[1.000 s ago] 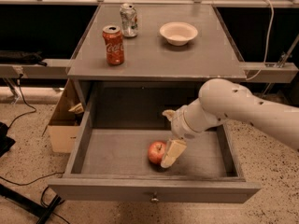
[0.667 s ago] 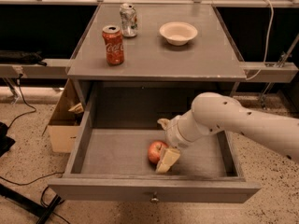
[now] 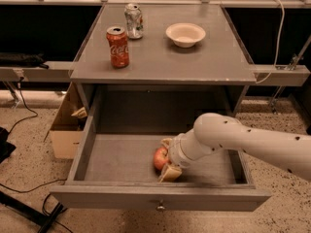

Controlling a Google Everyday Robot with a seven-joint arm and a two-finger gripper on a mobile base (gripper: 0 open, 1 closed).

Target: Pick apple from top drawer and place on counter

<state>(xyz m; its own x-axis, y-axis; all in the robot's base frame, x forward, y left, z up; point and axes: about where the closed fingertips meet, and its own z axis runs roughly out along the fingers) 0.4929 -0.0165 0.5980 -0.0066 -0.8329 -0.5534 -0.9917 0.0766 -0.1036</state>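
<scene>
Camera view shows the small round red apple (image 3: 159, 158) lying in the open wide grey wooden top drawer (image 3: 116, 159), near its front edge, just right of the middle. The white robot gripper (image 3: 165, 159) reaches in from the right, its two fingers apart, one on each side of the apple.

The arm (image 3: 252, 142) is a thick, smooth white tube dotted with small dark holes, narrowing to a ribbed white wrist (image 3: 182, 149). The gripper (image 3: 164, 159), near and just right of centre, is pale cream with tan edges.
</scene>
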